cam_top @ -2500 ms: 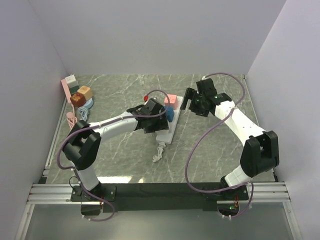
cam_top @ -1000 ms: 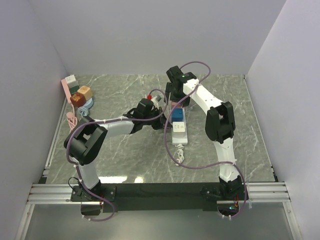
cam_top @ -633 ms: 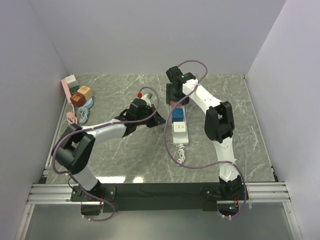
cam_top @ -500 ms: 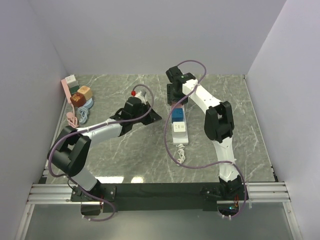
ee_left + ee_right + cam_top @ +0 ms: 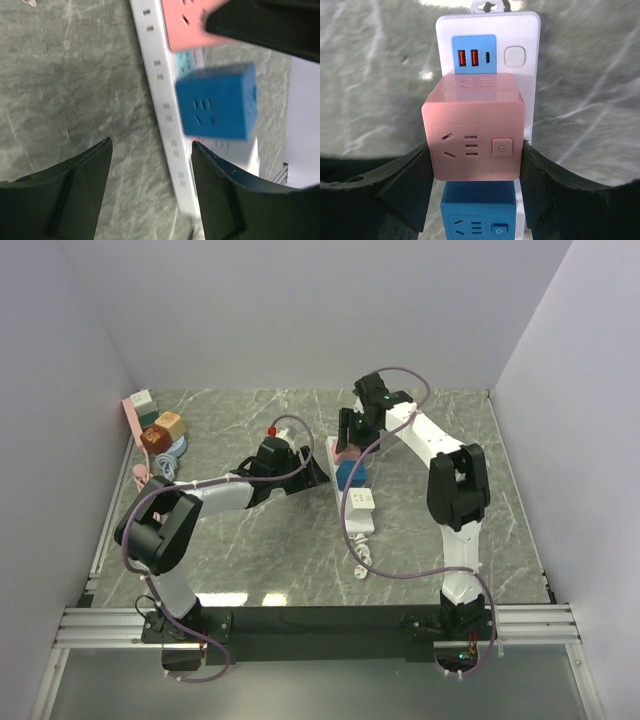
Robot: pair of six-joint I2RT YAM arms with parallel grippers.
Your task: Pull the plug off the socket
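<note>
My right gripper (image 5: 473,165) pinches the pink plug (image 5: 472,125) near the switch end of the power strip (image 5: 530,90), one finger pressed against each side of the cube. The plug sits over the strip, right beside the strip's blue USB panel (image 5: 473,50); I cannot tell whether its pins are seated. A blue plug (image 5: 477,217) stands on the strip just past the pink one, on the side away from the panel. My left gripper (image 5: 151,145) hovers beside the strip's long edge, its fingers (image 5: 75,190) spread wide and empty, above the grey marble table (image 5: 65,75).
</note>
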